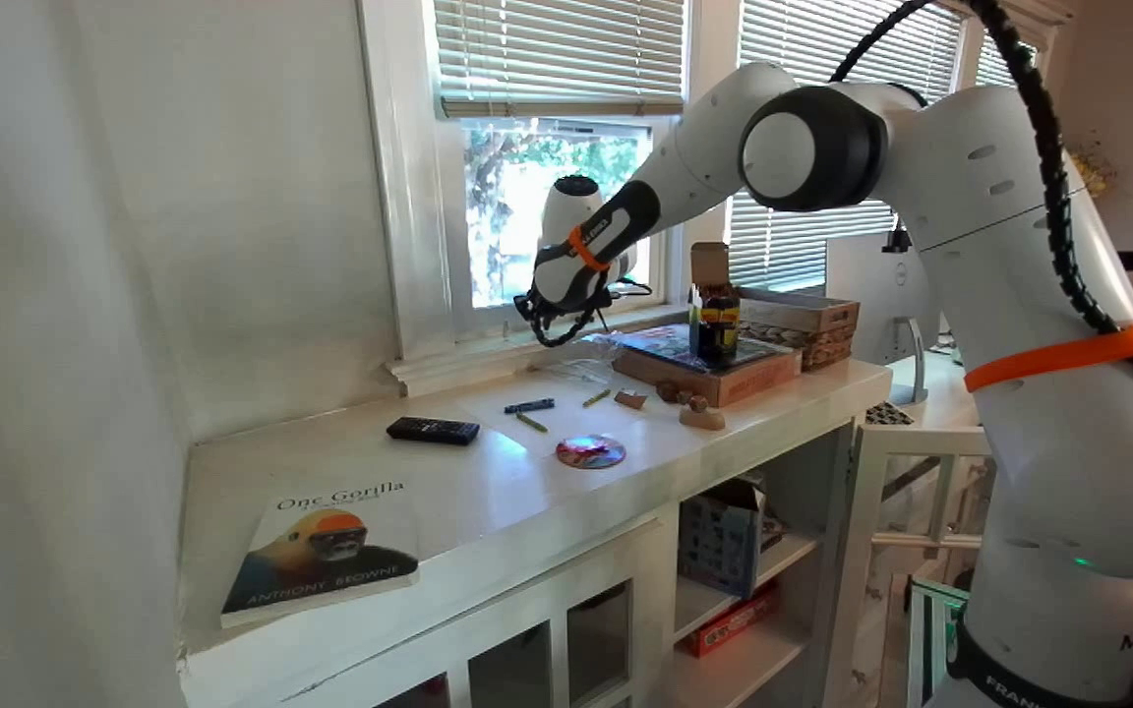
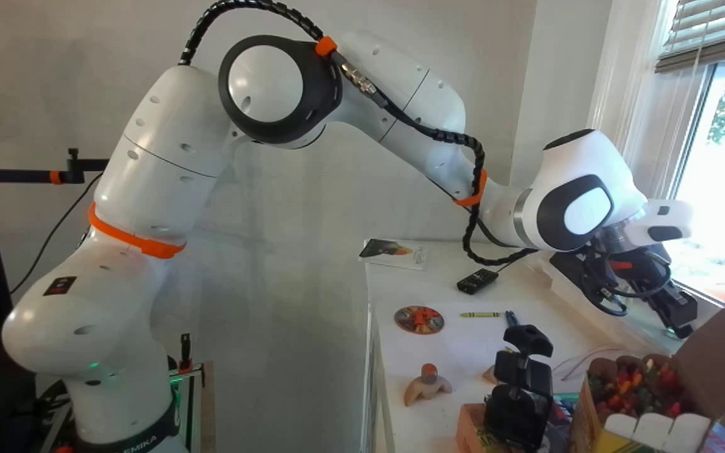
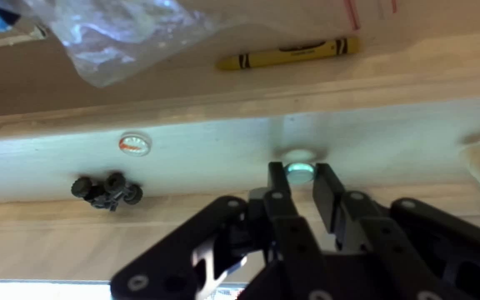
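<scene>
A: What is around you, biggest first?

B: The white surface, and the sill that runs along its window-side edge. Toward the end edge farthest from the wall sits a flat box, with a crate beyond it by the window-side corner. A carton packed with coloured sticks stands on the box.

A: And the middling things?

B: A book lies at the front corner by the wall. My end effector hangs past the window-side edge, over the sill. A remote lies between the book and that edge, a glossy disc near the front edge, and an arched wooden piece farther along, near the same front edge.

A: Now the little ones.

B: A yellow crayon lies just inside the window-side edge. On the sill I see a toy with black wheels, and near it a small clear disc with an orange mark.

A: Anything in your grip?

B: Yes, a clear round piece. My fingers stand narrow, one against either side, and I have it right at their tips, above the sill.
</scene>
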Available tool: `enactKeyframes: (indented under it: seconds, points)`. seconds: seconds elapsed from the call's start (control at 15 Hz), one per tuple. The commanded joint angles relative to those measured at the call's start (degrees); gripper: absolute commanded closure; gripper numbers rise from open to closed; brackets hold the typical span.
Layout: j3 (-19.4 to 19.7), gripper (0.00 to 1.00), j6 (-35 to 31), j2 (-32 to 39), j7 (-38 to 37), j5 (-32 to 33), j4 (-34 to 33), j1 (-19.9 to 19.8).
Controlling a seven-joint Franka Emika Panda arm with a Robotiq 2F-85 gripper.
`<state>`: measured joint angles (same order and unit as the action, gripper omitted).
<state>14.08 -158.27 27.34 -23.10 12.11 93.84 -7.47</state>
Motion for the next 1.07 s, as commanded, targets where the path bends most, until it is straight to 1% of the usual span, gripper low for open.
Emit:
enactKeyframes:
  seconds: [0.0,0.27,0.33,0.53,0.73,0.8,1.0]
  points:
    - [0.63,0.94,2.86,-5.23,-4.79,-0.97,4.31,1.68]
    - [0.06,0.94,6.76,-12.34,-11.07,-1.13,10.95,3.07]
    - [1.58,0.94,7.89,-13.84,-12.42,-1.3,12.42,4.81]
    - [1.88,0.94,11.96,-18.92,-18.54,1.97,16.62,6.27]
    - [-0.45,0.94,17.65,-22.84,-20.76,0.37,19.33,5.59]
    - [-1.5,0.94,19.96,-23.42,-21.01,-1.45,20.19,5.11]
    - [-2.73,0.94,22.33,-22.75,-26.45,-2.78,21.78,4.22]
